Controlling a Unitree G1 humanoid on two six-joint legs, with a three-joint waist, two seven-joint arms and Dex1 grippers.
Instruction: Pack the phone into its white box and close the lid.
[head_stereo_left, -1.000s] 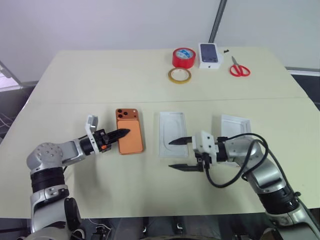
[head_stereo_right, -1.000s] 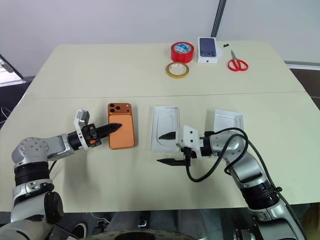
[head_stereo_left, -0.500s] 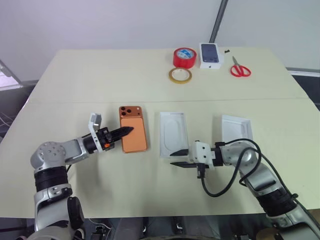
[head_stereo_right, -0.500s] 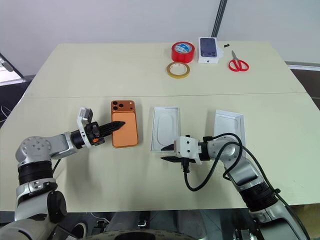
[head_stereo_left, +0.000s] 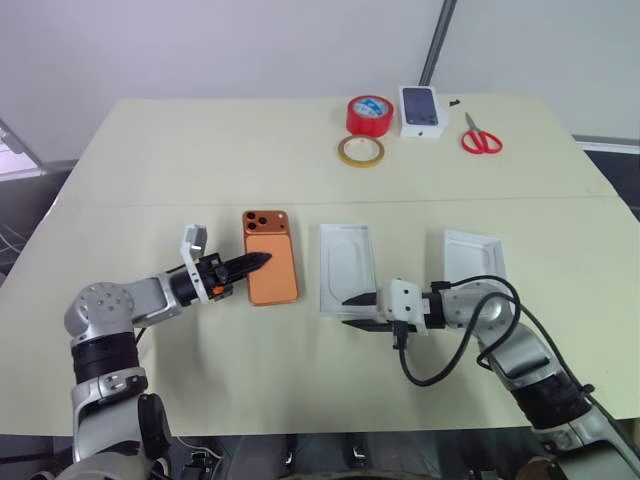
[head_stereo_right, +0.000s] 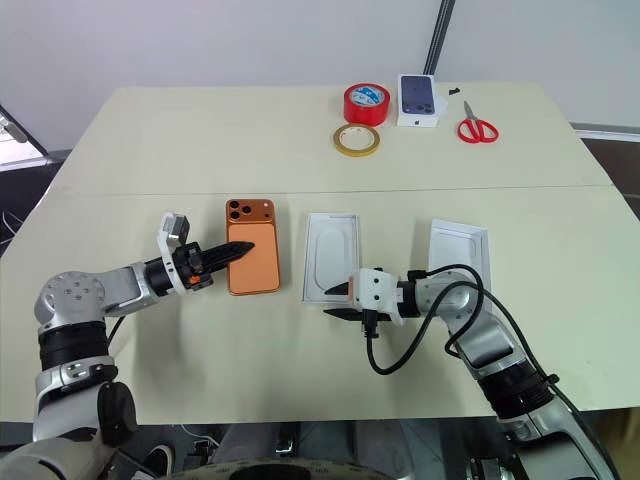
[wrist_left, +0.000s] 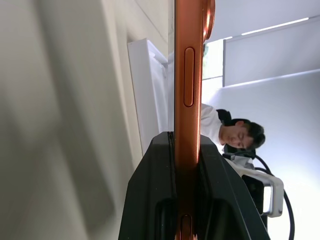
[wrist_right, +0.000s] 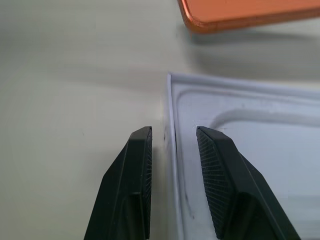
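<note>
Since a second ago my right gripper (head_stereo_left: 352, 311) has sunk to the table and narrowed its wide-spread jaws, while the flat orange-copper phone (head_stereo_left: 271, 269) has moved a little toward the thin white moulded insert with the oval recess (head_stereo_left: 347, 268).

From the head cameras, my left gripper (head_stereo_right: 240, 250) is clamped on the phone's near left edge, and the phone is held camera-side up above the cream tabletop (head_stereo_left: 200, 160). The right gripper sits at the insert's near edge. A shallow white tray (head_stereo_left: 473, 256) lies well to the right; I can't tell whether it is the box or the lid. At the far edge are a red tape roll (head_stereo_left: 368, 114), a yellowish tape ring (head_stereo_left: 358, 151), red-handled scissors (head_stereo_left: 479, 137) and a small white box printed with a dark phone picture (head_stereo_left: 421, 109); no writing is readable on it.

Left wrist view: both black fingers (wrist_left: 155, 195) press the phone's edge (wrist_left: 189, 100) between them.

Right wrist view: the fingers (wrist_right: 132, 170) straddle the insert's rim (wrist_right: 172, 165), part open, perhaps not yet pinching it.
</note>
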